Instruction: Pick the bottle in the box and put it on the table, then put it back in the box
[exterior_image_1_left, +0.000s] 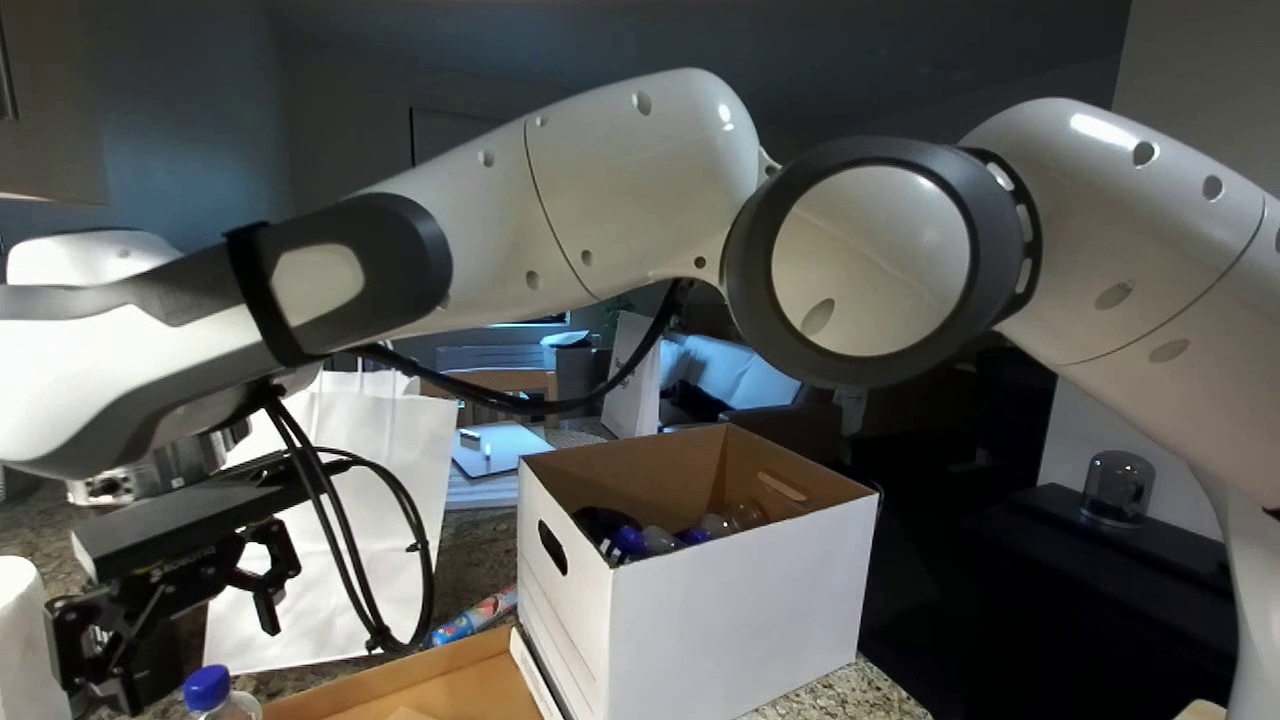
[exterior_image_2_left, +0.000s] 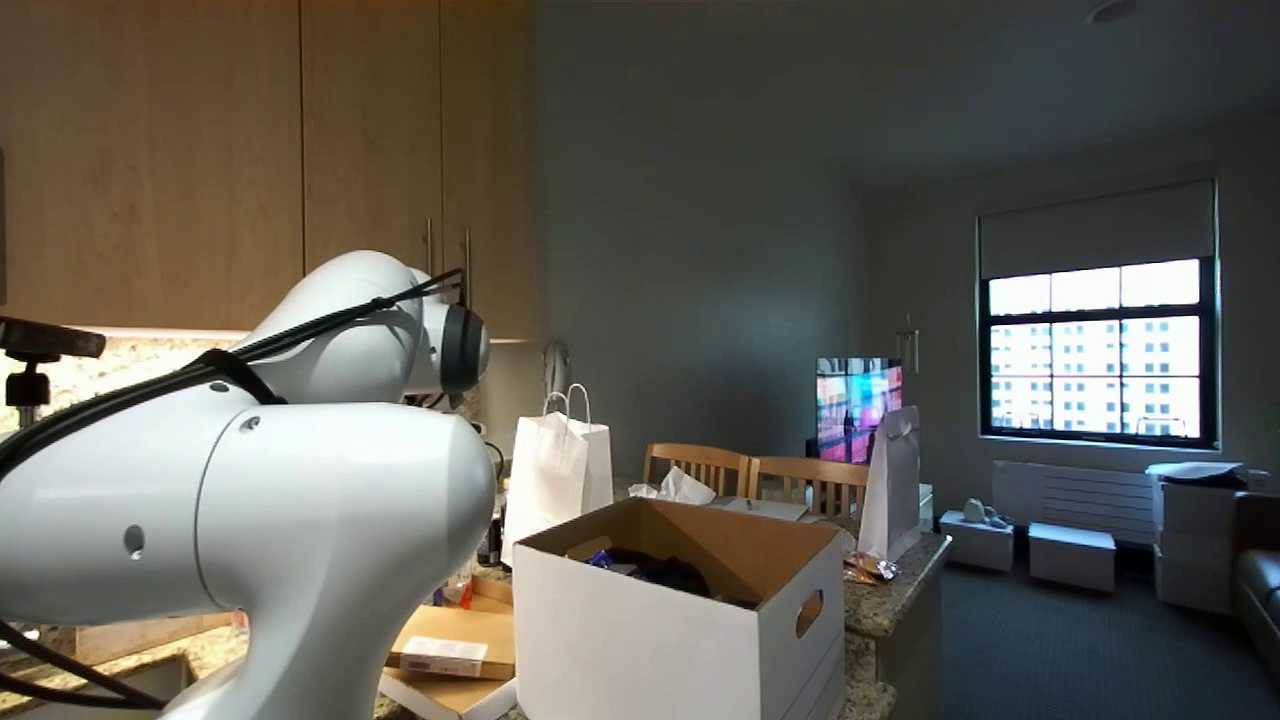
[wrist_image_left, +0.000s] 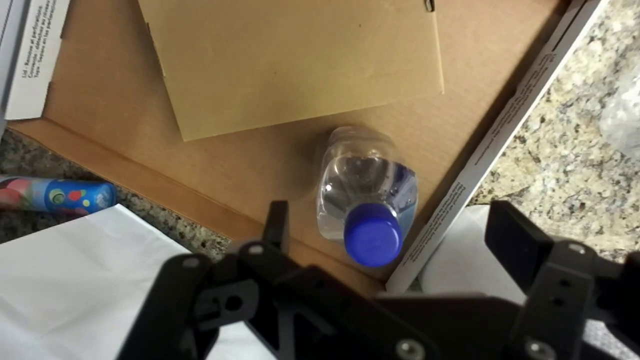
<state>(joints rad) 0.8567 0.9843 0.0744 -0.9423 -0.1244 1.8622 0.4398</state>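
1. The gripper (wrist_image_left: 393, 227) is released: its fingers (wrist_image_left: 276, 225) stand spread wide, with a bare gap on either side of the bottle and nothing in their grasp.
2. The bottle (wrist_image_left: 359, 182), clear with a blue cap (wrist_image_left: 374, 241), stands upright outside the box (exterior_image_1_left: 740, 600). It is in a shallow cardboard lid (wrist_image_left: 240, 172), near a corner and just beside a white side wall. The lid appears to serve as the task's table. A flat piece of cardboard (wrist_image_left: 300, 65) lies in it too, near the bottle.
3. Done, by the look of it: the first half. The bottle is out of the box and set down, carrying its own weight.
4. In the wrist view the cap shows between the two fingers, touching neither. Whether this is the end of setting down or the start of the second pick cannot be told.
5. Left: the return. It calls for gripping the bottle, raising it clear of the lid's wall, bringing it over the box's rim, lowering it and letting go.
6. The box stands uncovered just beside the lid. In an exterior view, things with blue tops (exterior_image_1_left: 628, 543) lie inside; the near wall hides how much room remains.
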